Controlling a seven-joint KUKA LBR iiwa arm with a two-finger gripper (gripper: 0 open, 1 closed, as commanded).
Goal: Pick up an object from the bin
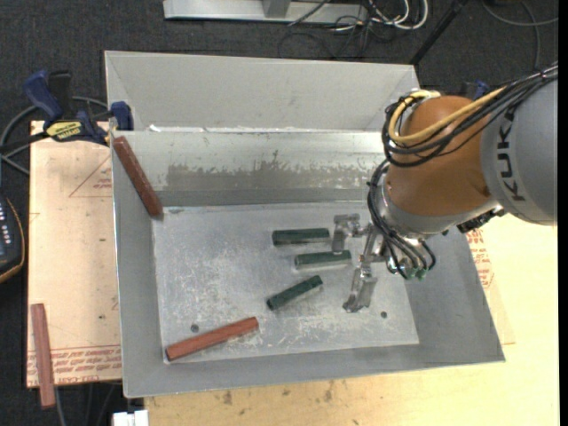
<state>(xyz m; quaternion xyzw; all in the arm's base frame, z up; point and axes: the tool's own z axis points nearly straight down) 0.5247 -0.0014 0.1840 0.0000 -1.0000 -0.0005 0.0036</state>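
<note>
Item: grey metal bin, with one arm entered from the right. Hidden or unclear: the wrist and part of the bin's right side are covered by the orange cover and the black cables. The right end of the middle green bar is partly masked by the finger mechanism, and whether it is touched by either finger cannot be told. Gripper: placed low over the floor, right of centre, with its fingers spread apart. One finger is seen behind the bar's right end and the other in front of it, so that the end lies in the gap; nothing is clamped. Other contents: an upper green bar is laid just behind the middle one, nearly parallel. A lower green bar is laid tilted, in front and to the left, apart from both. A reddish-brown bar is laid near the front-left corner, well apart from the gripper. A second reddish-brown bar is propped against the left wall at the back.
</note>
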